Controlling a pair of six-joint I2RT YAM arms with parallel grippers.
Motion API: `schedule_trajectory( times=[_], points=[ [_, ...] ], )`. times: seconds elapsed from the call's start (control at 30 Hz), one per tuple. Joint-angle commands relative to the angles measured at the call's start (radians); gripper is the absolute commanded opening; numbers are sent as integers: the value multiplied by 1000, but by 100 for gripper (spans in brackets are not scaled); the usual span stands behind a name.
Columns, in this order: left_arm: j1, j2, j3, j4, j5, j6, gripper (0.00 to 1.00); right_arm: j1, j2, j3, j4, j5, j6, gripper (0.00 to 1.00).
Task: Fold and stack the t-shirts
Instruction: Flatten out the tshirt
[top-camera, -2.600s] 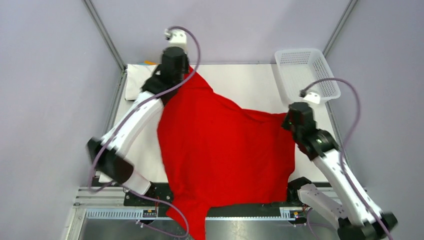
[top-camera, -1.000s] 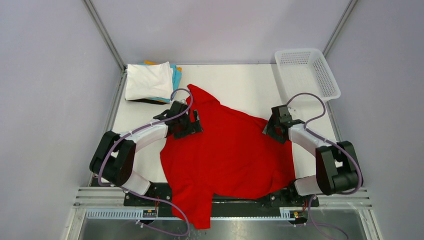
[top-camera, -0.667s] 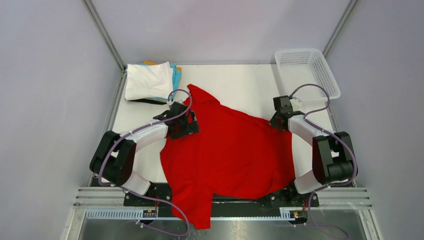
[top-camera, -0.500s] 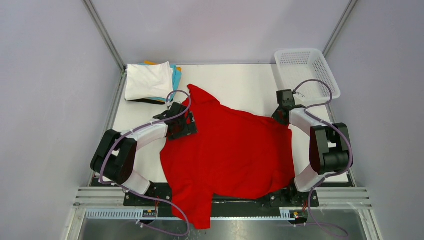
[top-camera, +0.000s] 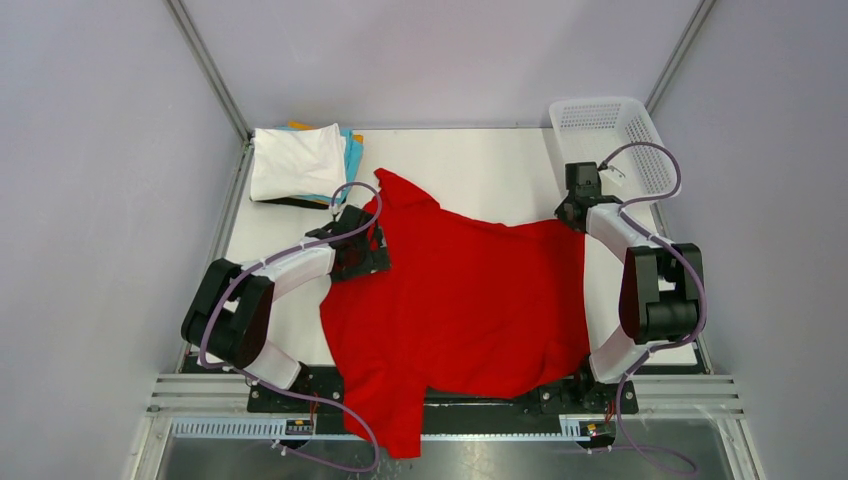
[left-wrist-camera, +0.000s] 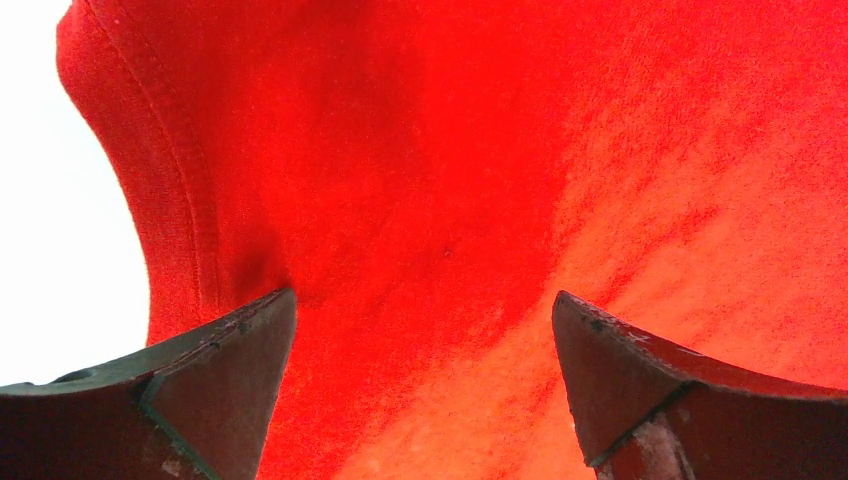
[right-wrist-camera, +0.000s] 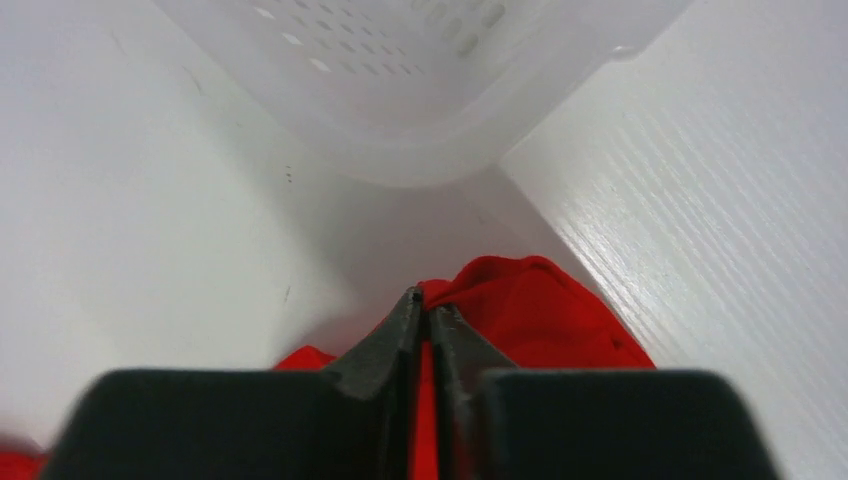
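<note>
A bright red t-shirt lies spread across the table, with its lower part hanging over the near edge. My right gripper is at the shirt's far right corner, shut on a pinch of red cloth. In the right wrist view the fingers of this gripper are pressed together on the fabric. My left gripper is low over the shirt's left part. Its jaws stand wide open with only flat red cloth beneath them. Folded t-shirts are stacked at the far left corner, white on top, with cyan and orange edges showing.
A white mesh basket stands at the far right corner, just beyond my right gripper, and its near corner fills the top of the right wrist view. Bare white table lies between the stack and the basket. Metal frame posts bound the table.
My right gripper has shut on the shirt's right corner and drawn it toward the far right, nearer the basket, which straightened that edge. The left gripper opened and moved down.
</note>
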Motion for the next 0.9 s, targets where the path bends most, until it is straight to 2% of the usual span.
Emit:
schedule_trajectory(
  times=[0.0,0.17,0.33,0.37,0.4,0.63,0.8,0.87],
  points=[
    [6,-4,37,-9,-20,21,99,-3,-6,55,8,23,3,19],
    [6,-35,35,-14,2,27,99,-2,-54,26,5,1,-28,41],
    [6,-65,35,-20,23,27,99,-1,-127,-11,-4,-141,-94,76],
    [6,-66,44,-18,30,25,99,2,-142,-25,-5,-183,-97,91],
    [6,-65,55,-14,41,19,99,8,-155,-41,-7,-218,-99,98],
    [38,-16,229,39,62,-49,99,181,-202,-140,7,-334,-119,99],
    [87,151,420,68,100,-79,99,218,-153,-174,30,-407,-94,99],
    [104,223,486,81,124,-73,94,218,-144,-184,27,-403,-99,99]
  ],
)
